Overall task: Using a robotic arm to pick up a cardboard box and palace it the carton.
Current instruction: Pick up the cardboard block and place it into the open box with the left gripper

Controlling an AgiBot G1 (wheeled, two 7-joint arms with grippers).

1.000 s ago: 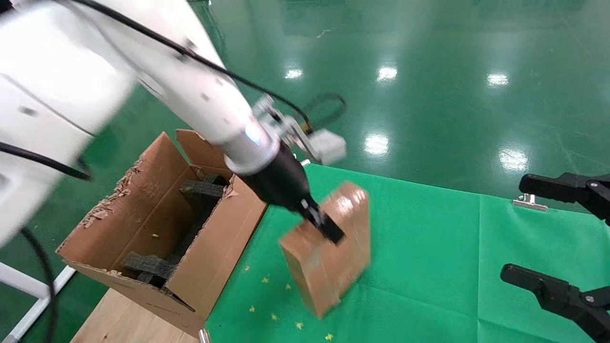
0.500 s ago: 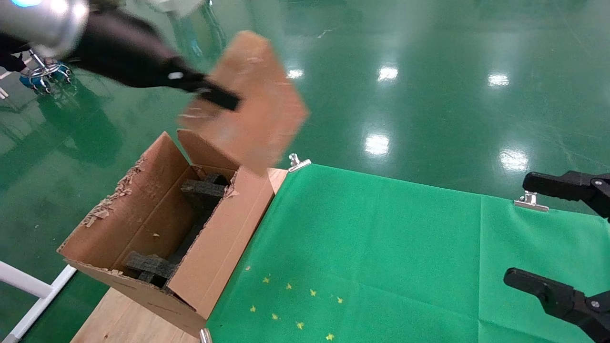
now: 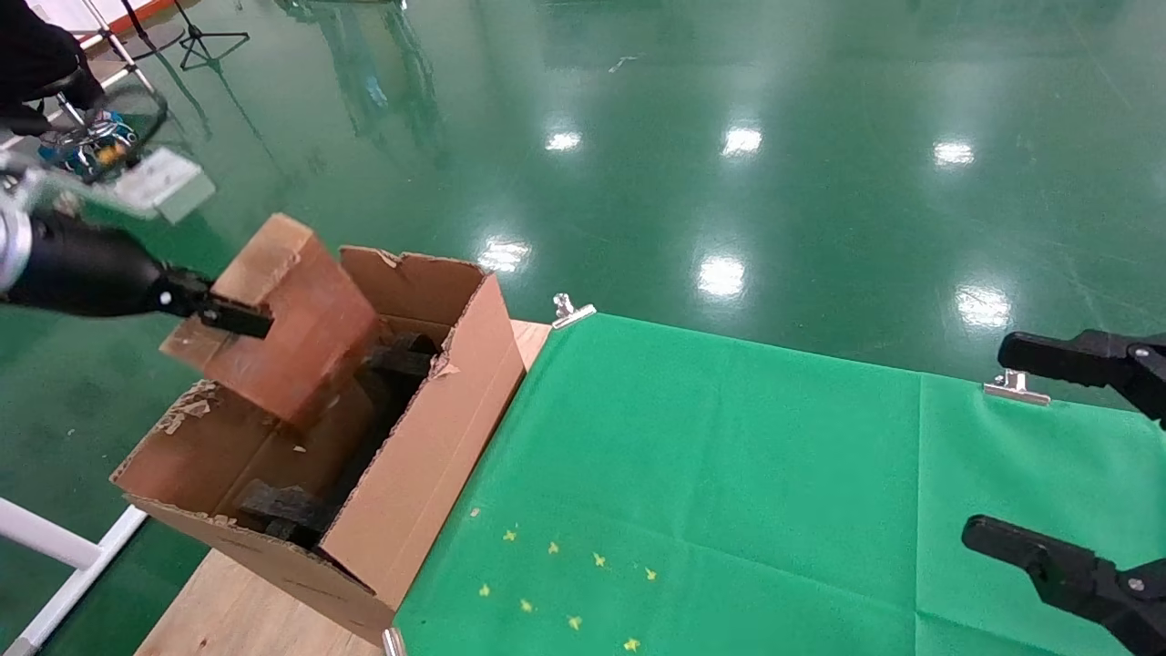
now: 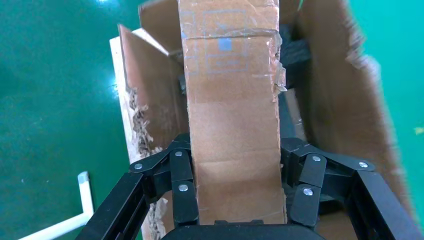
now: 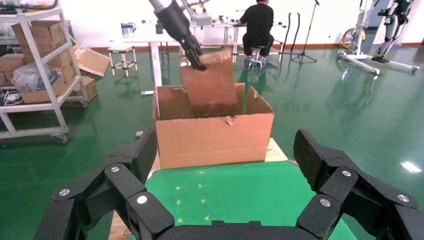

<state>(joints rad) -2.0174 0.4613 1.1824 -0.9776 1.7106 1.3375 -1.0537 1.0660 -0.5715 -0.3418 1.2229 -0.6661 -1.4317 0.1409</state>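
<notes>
1. Head view: a second ago the cardboard box sat gripped on the green cloth; half a second ago it was swung high above the carton's far end. Now it hangs tilted over the carton at the table's left, its lower corner dipping inside toward the black foam blocks. Transport looks finished, and what remains is probably lowering and release. The robotic arm reaches in from the far left, and the left gripper pinches the box's upper left part.

2. Head view, orientation: the box's long axis slopes from upper left down to lower right into the opening, broad face toward the camera. It looks to need levelling or straightening to seat between the foam blocks.

3. Left wrist view: the left gripper's fingers press both broad faces of the slim box, closed firmly on it. The box's long axis runs straight out from the jaws, with its far end over the carton's interior between the torn-edged flaps.

4. Right wrist view: the right gripper is parked over the cloth's near right side, fingers spread wide and holding nothing. Beyond it the box stands slanted in the carton's mouth.
</notes>
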